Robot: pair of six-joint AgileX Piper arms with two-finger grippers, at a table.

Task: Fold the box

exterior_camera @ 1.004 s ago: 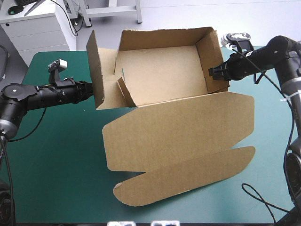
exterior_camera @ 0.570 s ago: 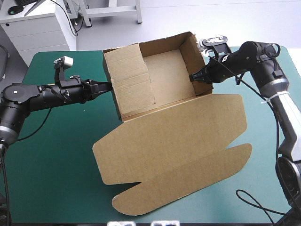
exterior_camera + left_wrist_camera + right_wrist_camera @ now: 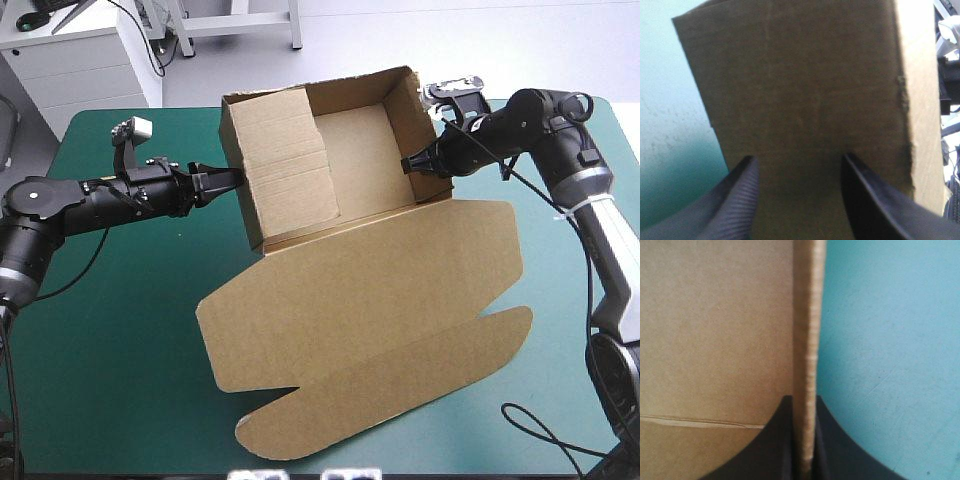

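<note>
The box (image 3: 360, 300) lies mid-desk (image 3: 120, 330) as an open tray toward the far edge, its lid flat on the near side. The left fingers (image 3: 737, 200) stand apart at the left wall's outer face. The right fingers (image 3: 772, 440) are clamped on the right wall's edge.

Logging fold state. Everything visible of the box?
The box is brown board, an open tray with walls raised at the far side of the teal-green table, its lid flat toward the near edge, with a rounded flap. The right gripper is shut on the right wall; the open left gripper faces the left wall.
</note>
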